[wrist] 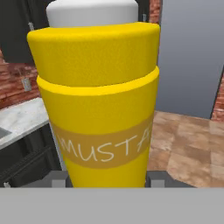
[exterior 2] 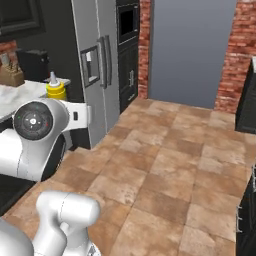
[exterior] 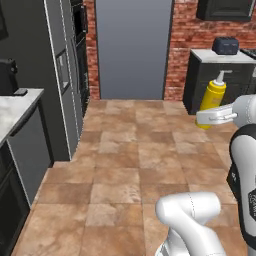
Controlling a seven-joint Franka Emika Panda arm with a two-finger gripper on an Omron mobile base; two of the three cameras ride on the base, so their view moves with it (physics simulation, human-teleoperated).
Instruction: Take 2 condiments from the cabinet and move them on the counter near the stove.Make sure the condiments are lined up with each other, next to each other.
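Observation:
A yellow squeeze bottle (exterior: 213, 98) with a white pointed nozzle, one of the condiments, is held upright above the tiled floor with my gripper (exterior: 210, 117) shut on its lower body. The hand view is close on the same bottle (wrist: 98, 100), with a brown mustard label band, and a dark finger pad (wrist: 56, 179) presses each side of its base. From the right base view, the bottle's top (exterior 2: 56, 90) pokes up behind my arm. The short white counter (exterior: 207, 55) stands at the far right, with the black stove (exterior: 249, 52) at the frame's edge.
A dark toaster (exterior: 225, 46) sits on that counter, under a black wall cabinet (exterior: 225, 9). A steel fridge (exterior: 65, 75) and wall ovens line the left side. A longer marble counter (exterior: 17, 107) carries a black appliance (exterior: 7, 75). Brown floor tiles (exterior: 135, 150) lie open ahead.

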